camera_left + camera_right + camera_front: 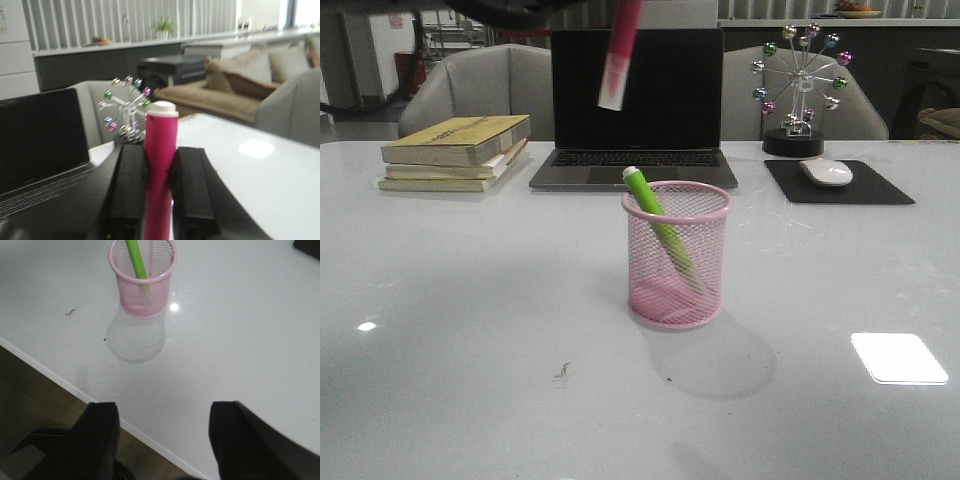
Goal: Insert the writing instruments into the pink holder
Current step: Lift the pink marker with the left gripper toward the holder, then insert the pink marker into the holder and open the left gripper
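Item 1: pink marker. Clamped between the two black fingers of the left gripper; the jaws are closed on its barrel, whitish end projecting beyond the fingertips. In the front view it hangs high over the table, whitish end down, slightly tilted, above and nearer the camera than the cup.

Item 2: pink holder. Upright on the white table, well below the left jaws and not beneath them.

Item 3: green marker. Already inside the holder, leaning across it, top end resting at the rim on the robot's left side.

Item 4: right gripper. Jaws spread wide, nothing between them; holder well ahead of the fingertips.

Risks, judged:
- The leaning green marker crosses part of the mouth; a descent on that side is likely to strike it and deflect the pink marker.
- A tilted marker can catch the rolled rim and tip or push the light mesh cup.
- A release from too high can bounce the marker out or topple the cup.
- Nearby laptop lies behind the path.
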### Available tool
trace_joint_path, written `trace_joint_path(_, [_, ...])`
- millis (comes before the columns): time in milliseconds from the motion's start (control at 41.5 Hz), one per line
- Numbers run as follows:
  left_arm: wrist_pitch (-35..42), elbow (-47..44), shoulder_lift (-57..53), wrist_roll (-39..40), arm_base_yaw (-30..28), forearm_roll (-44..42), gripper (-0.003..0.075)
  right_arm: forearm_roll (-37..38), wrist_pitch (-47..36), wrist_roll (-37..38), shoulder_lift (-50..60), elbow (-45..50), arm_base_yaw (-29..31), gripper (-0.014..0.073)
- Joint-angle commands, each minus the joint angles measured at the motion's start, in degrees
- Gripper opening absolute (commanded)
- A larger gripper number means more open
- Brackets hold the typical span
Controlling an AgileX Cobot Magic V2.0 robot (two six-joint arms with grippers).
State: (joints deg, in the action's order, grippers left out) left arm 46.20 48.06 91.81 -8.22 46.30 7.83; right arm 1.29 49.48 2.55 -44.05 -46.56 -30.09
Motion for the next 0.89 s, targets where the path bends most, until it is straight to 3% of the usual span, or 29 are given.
trace_joint_path(0, [14.7,1.2,2.8,2.2,1.7,0.6,0.0091,0.4,-3.3,-0.6,0.4,-1.6,0.3,0.0506])
trace_joint_path(121, [23.3,1.2,8.4,2.3,2.5,-0.1,0.0091,0.4,-3.3,-0.6,0.4,-1.6,0.3,0.0506])
trace_joint_path(627, [17.8,2.4,15.6,2.4,2.6,-0.4,0.0102,0.4,-3.3,-0.6,0.4,-1.6,0.3,0.0506])
trace_joint_path(747, [17.8,2.4,15.6,2.4,2.6,-0.3,0.0208,0.4,-3.3,-0.6,0.4,-1.6,0.3,0.0506])
trace_joint_path(868, [17.8,2.4,15.6,2.4,2.6,-0.3,0.0375,0.4,-3.3,-0.6,0.4,-1.6,0.3,0.0506])
